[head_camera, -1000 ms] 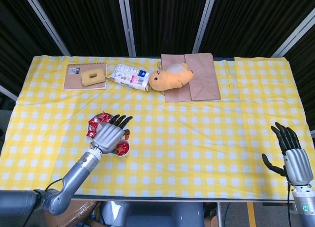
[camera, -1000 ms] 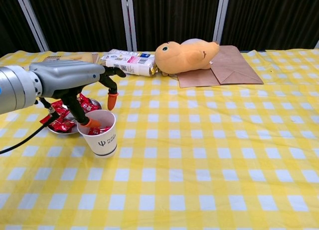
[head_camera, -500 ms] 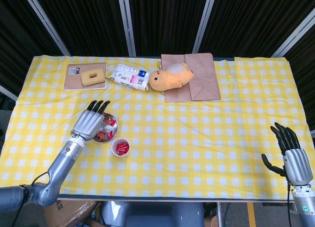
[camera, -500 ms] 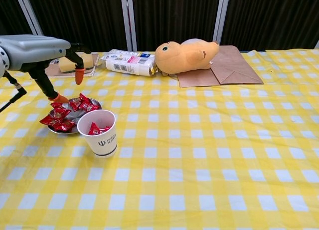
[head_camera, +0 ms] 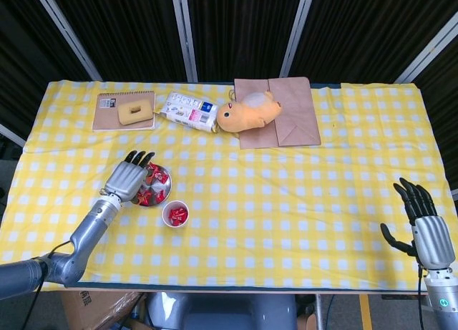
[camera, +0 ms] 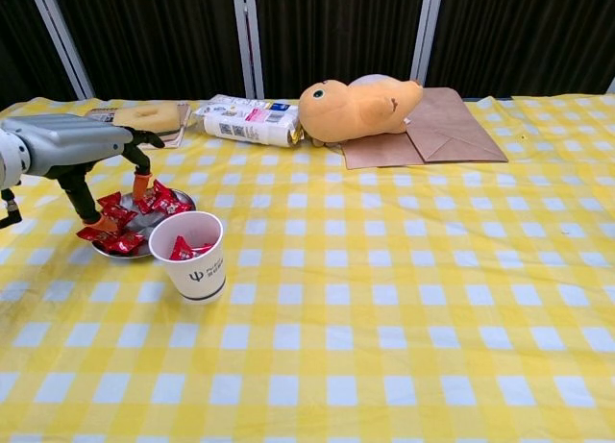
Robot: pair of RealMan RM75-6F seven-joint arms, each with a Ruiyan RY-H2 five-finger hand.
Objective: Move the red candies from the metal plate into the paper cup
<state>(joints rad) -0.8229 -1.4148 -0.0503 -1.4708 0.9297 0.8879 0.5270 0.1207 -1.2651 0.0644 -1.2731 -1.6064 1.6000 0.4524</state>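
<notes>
Several red candies (camera: 154, 203) lie heaped on the small metal plate (camera: 146, 252) at the table's left. In the head view the plate (head_camera: 165, 179) is partly covered by my left hand (head_camera: 127, 178). My left hand (camera: 72, 147) hangs over the plate's left side, fingers apart and pointing down. Its orange fingertips (camera: 142, 184) reach the candy pile; no candy is plainly held. The white paper cup (camera: 192, 256) stands just in front of the plate, with a few red candies (head_camera: 177, 215) inside. My right hand (head_camera: 422, 226) is far off at the table's right front corner, open and empty.
Along the back edge lie a notebook (head_camera: 107, 120) with a yellow block (head_camera: 134, 112) on it, a white packet (head_camera: 189, 112), an orange plush toy (head_camera: 247, 114) and a brown paper bag (head_camera: 286, 119). Yellow checked cloth covers the table.
My left hand has moved from above the cup back left to the plate and sunk until its fingertips reach the candies. The right hand has stayed put.
</notes>
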